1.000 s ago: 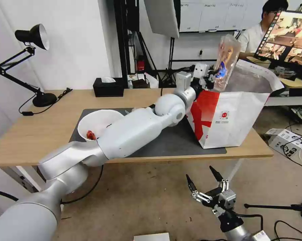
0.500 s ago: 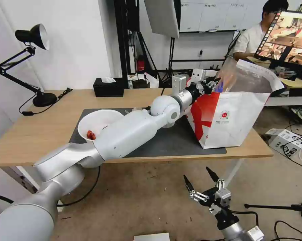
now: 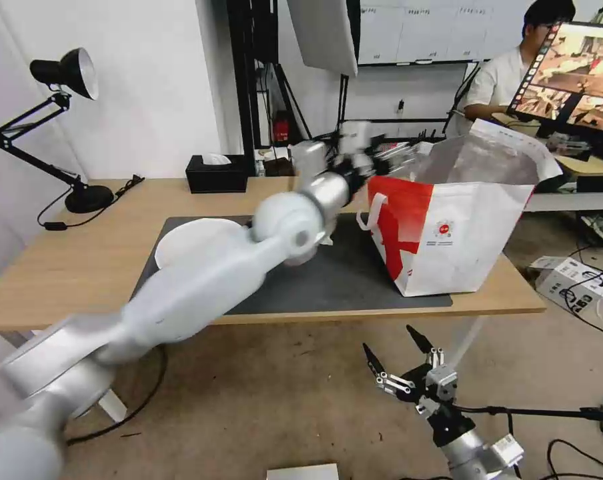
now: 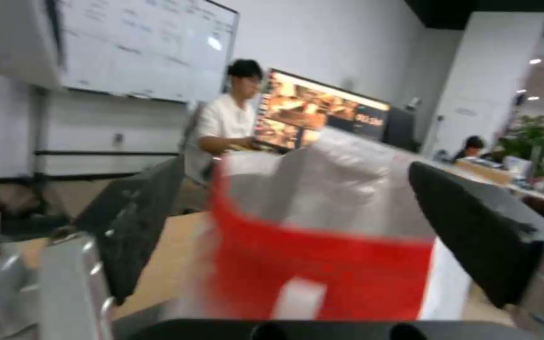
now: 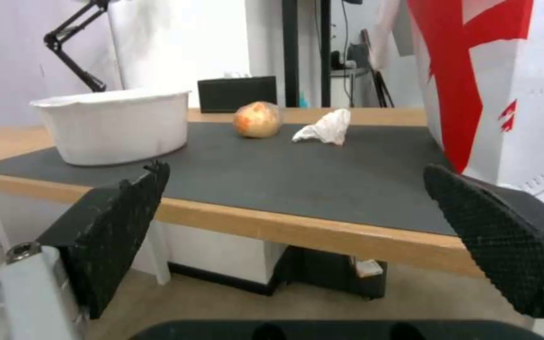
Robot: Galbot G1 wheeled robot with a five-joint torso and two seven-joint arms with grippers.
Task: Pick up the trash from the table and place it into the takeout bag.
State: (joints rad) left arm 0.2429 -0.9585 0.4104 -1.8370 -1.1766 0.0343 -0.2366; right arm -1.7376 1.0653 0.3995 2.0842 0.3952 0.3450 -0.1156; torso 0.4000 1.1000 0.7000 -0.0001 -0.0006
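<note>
Takeout bag [image 3: 461, 233]: one, big boxy white body with a red cross-shaped panel, small round red logo on the front face, silver foil lining showing at the open mouth, white strap handle [image 3: 371, 210] hanging off the red side. Stands upright on the table's [image 3: 75, 267] right end, partly on the dark grey mat [image 3: 341, 277], near the front-right corner.

Trash count on the mat:
- 1 white round bowl [image 5: 118, 125], plain walls, near the mat's front-left corner. Contents can't be seen from here.
- 1 orange-yellow lump [image 5: 257, 119] in clear wrap, roundish, toward the mat's back edge.
- 1 crumpled white tissue [image 5: 326, 127], just beside the lump, apart from it, on the bag side.

Also 1 black tissue box [image 3: 216, 173] at the table's back edge and 1 black desk lamp [image 3: 68, 73] at the back-left corner.

Left gripper [image 4: 297, 236]: up above the table's back edge, just beside the bag's red side at mouth height. Fingers [image 4: 140, 222] spread wide, nothing between them; bag's rim visible through the gap.

Right gripper [image 3: 401, 357]: low, off the table's front edge, just above tabletop level, fingers spread, empty. Its wrist view looks along the mat at bowl, lump, tissue and bag side.
</note>
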